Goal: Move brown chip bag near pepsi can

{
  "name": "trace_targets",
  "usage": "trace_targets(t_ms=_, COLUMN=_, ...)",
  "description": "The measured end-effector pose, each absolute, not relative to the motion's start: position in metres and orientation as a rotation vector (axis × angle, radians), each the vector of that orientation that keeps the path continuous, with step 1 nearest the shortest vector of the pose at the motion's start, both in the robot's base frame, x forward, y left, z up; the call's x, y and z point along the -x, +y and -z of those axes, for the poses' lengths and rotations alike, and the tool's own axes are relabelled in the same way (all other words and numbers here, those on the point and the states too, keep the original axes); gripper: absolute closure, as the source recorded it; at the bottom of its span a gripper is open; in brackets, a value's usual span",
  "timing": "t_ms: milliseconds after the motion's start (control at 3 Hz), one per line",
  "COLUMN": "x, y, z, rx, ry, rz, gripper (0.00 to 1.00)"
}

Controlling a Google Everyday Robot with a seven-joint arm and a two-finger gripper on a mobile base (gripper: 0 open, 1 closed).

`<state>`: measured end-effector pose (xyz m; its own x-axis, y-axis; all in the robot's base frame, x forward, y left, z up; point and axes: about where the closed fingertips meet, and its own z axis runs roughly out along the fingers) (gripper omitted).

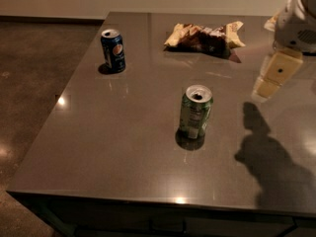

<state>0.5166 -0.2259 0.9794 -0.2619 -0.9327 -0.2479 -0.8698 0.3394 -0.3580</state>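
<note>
The brown chip bag [205, 36] lies flat at the far middle of the dark table, dark brown in the middle with pale yellow ends. The pepsi can [113, 51] stands upright at the far left of the table, well apart from the bag. My gripper [272, 79] hangs over the right side of the table, to the right of and nearer than the bag, not touching it. Its pale yellow fingers [279, 70] point down and hold nothing that I can see.
A green can [195, 112] with an open top stands upright in the middle of the table [108, 132], between the gripper and the pepsi can. The arm's shadow [269, 157] falls on the right front of the table. The floor lies beyond the left edge.
</note>
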Motion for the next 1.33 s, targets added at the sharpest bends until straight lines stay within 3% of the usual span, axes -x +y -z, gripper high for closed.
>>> trace_targets(t_ms=667, x=-0.659, y=-0.227, z=-0.956, rx=1.468, ry=2.171, rz=0.242, gripper=0.0)
trace_targets(t_ms=1333, x=-0.761, y=-0.23, z=-0.902, rx=1.296, ry=2.294, rz=0.165, gripper=0.0)
